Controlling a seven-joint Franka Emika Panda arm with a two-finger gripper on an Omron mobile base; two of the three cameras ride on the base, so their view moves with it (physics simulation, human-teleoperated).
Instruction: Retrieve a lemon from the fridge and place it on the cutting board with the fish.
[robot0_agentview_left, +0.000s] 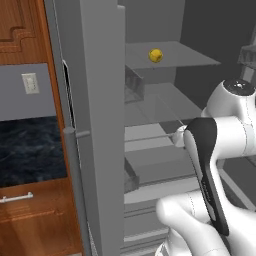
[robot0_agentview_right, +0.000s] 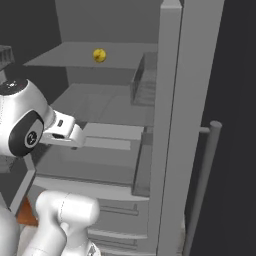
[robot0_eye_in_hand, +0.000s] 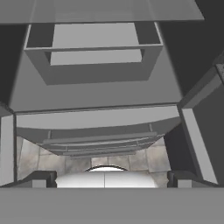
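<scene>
Here, the lemon (robot0_agentview_left: 155, 55) sits alone on an upper shelf (robot0_agentview_left: 195, 59) of the open fridge (robot0_agentview_left: 100, 125), well above the hand (robot0_eye_in_hand: 111, 181), its fingers spread wide and empty; a careless reach could roll it away.

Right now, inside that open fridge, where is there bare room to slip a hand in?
The upper shelf is bare all around the lemon. The shelf below is bare between the back wall and the door bin. It is tightest beside that bin.
</scene>
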